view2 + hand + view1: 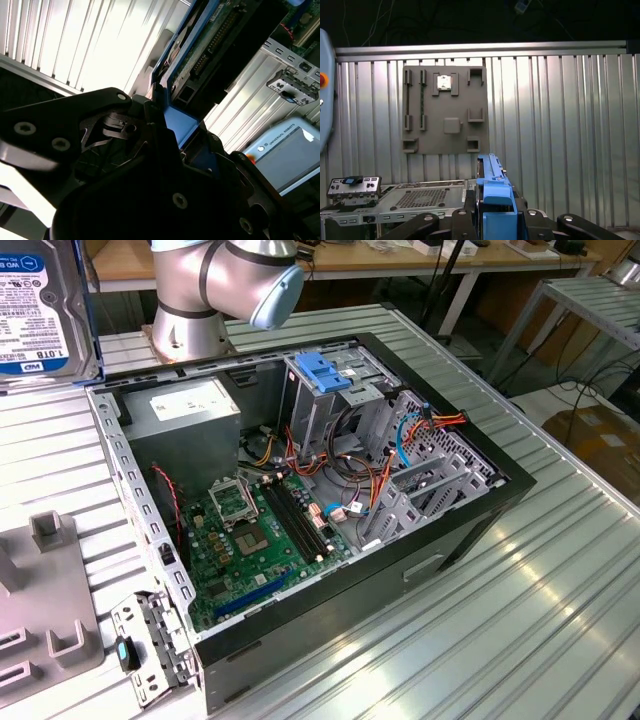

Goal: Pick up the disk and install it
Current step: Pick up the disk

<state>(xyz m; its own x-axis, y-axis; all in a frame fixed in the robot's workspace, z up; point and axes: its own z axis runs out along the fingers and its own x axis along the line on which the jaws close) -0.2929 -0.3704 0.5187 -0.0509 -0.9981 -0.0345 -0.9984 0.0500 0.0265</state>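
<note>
The gripper [495, 220] held the disk [492, 182] clamped edge-up between both fingers [469, 205]. The fingers pressed on its blue bracket, and the disk extended beyond the fingertips.

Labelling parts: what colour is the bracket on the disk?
Bright blue; best seen in the first wrist view, on the disk in the gripper.

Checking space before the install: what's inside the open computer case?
A motherboard, a grey power supply, a metal cage topped by a blue plate, and coloured cables. The cage's walls and plate hide its inside. The disk is outside.
</note>
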